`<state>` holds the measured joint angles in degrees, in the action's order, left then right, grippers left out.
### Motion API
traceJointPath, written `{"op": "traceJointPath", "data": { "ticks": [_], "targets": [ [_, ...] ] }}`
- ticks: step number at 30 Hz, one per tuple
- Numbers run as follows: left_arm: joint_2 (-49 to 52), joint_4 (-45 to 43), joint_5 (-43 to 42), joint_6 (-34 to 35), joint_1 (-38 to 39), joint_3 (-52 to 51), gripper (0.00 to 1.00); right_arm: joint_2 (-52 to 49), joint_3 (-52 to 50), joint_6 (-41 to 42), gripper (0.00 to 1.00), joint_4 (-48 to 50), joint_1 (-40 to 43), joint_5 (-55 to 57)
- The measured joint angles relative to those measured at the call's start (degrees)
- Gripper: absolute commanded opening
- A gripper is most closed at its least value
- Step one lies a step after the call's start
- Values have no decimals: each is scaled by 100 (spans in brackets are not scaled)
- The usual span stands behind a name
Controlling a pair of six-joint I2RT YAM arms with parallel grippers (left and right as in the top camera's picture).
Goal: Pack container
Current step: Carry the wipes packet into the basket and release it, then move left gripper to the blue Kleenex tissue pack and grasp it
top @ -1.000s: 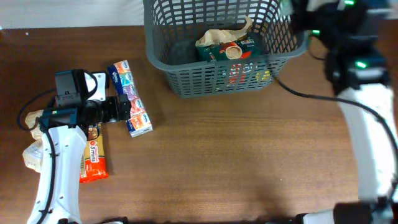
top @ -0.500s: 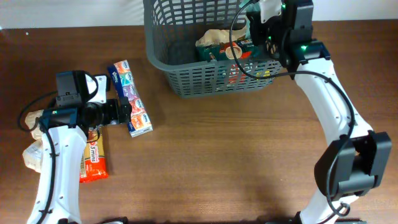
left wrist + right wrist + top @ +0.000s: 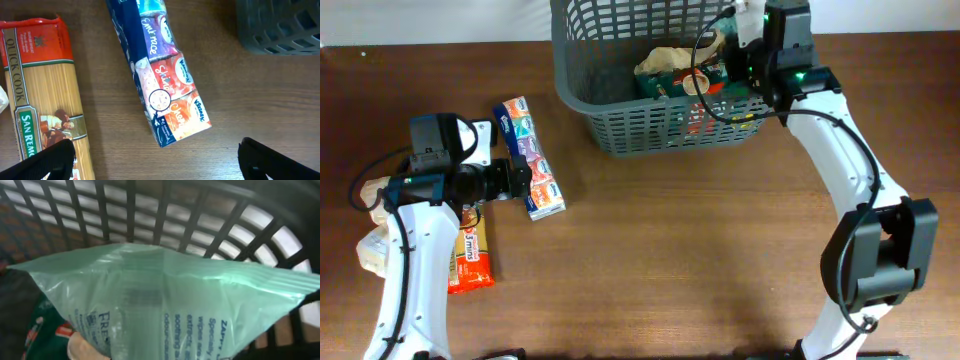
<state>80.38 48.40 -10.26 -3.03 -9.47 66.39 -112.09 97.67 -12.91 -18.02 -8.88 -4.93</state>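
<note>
A brown wooden table fills the overhead view, and the container (image 3: pixel 640 130) stands at 12 o'clock, partly cut by the top edge. It looks like stiff, light plastic that could slide on the wood if nudged. Its thick rim is probably the safest place to take hold, since the lattice walls offer only thin bars. Inside it lie a dark green packet (image 3: pixel 685 75) and a crumpled tan bag (image 3: pixel 670 55), with something red and yellow showing through the slots. The right gripper (image 3: pixel 748 45) hangs over the basket's 3 o'clock rim. A pale green wipes pouch (image 3: pixel 165 305) fills its camera, held between its nearly closed fingers. At 9 o'clock the left gripper (image 3: pixel 160 162) is spread wide beside a tissue multipack (image 3: pixel 165 75), with a spaghetti packet (image 3: pixel 45 90) alongside.
</note>
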Motion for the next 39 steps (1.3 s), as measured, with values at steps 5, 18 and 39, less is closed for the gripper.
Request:
{"op": "traceJointPath", "data": {
  "ticks": [5,18,39],
  "targets": [
    [0,0,0,0,0,2,99,-37,140,4,69,-286,0,37],
    [0,-22,0,0,0,0,99,13,2461,245,78,-1980,-11,66],
    [0,-20,2,0,0,0,99,1867,2476,1438,91,-4385,3165,391]
  ]
}}
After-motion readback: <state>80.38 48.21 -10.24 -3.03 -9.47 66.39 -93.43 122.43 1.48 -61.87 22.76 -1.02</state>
